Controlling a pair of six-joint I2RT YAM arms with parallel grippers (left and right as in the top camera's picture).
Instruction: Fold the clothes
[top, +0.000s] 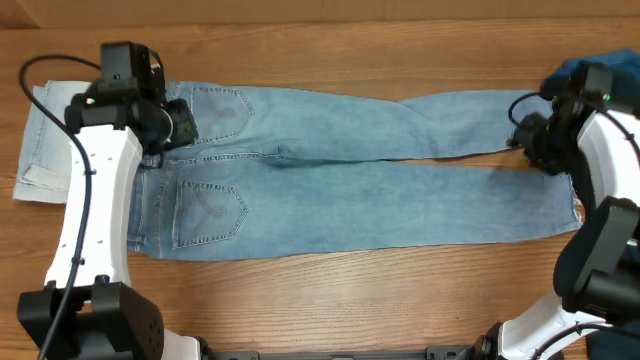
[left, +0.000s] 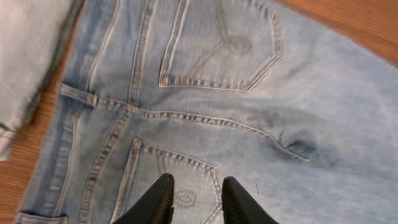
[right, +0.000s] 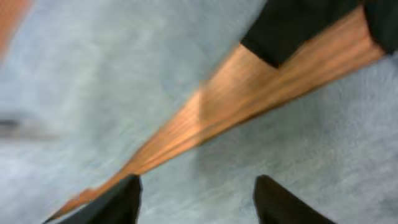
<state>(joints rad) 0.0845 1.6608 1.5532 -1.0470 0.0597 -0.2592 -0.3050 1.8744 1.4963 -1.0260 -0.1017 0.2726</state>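
A long pair of light-blue denim jeans (top: 350, 180) lies flat across the table, back pockets up, waist at the left, legs running right. My left gripper (top: 178, 128) hovers over the seat, open and empty; in the left wrist view its fingers (left: 196, 190) straddle the lower back pocket (left: 180, 180). My right gripper (top: 532, 140) is at the leg hems, open; in the blurred right wrist view its fingers (right: 196, 193) sit over one leg's denim (right: 205, 180), beside the wood gap between the legs.
A paler folded denim piece (top: 45, 140) lies at the far left, also showing in the left wrist view (left: 28, 56). A dark blue garment (top: 600, 75) sits at the back right corner; a dark cloth (right: 292, 25) shows in the right wrist view.
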